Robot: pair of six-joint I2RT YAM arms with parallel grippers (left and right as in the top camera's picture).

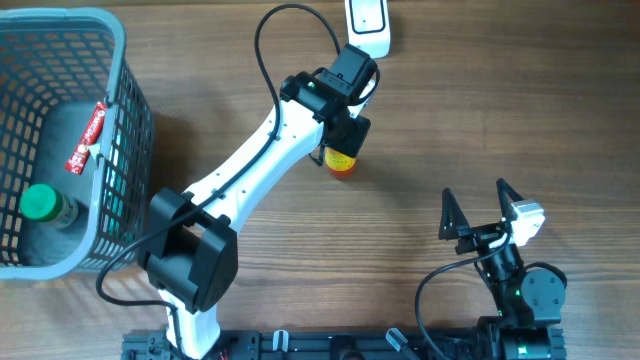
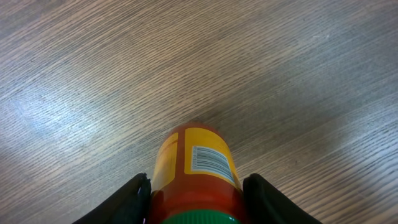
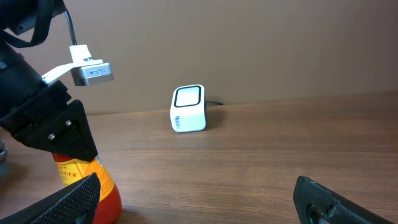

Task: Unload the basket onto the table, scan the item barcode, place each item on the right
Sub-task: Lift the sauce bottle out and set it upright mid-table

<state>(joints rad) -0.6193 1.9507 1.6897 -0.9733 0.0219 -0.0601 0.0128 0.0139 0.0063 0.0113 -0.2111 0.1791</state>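
Note:
A red sauce bottle point(image 2: 196, 168) with a yellow label and green cap stands upright on the wood table, its barcode point(image 2: 211, 160) facing up in the left wrist view. My left gripper point(image 2: 196, 202) is half open around it just below the cap, one finger on each side. From overhead the bottle point(image 1: 341, 163) peeks out under the left gripper point(image 1: 342, 140). The white scanner point(image 1: 369, 22) stands at the table's far edge, beyond the bottle. My right gripper point(image 1: 475, 205) is wide open near the front right, holding nothing; its view shows the bottle point(image 3: 84, 177) at left and the scanner point(image 3: 188, 109) further back.
A grey mesh basket point(image 1: 120, 110) fills the left side, with a green-capped bottle point(image 1: 42, 203) and a red packet inside. The left arm point(image 1: 250, 160) stretches diagonally across the table's middle.

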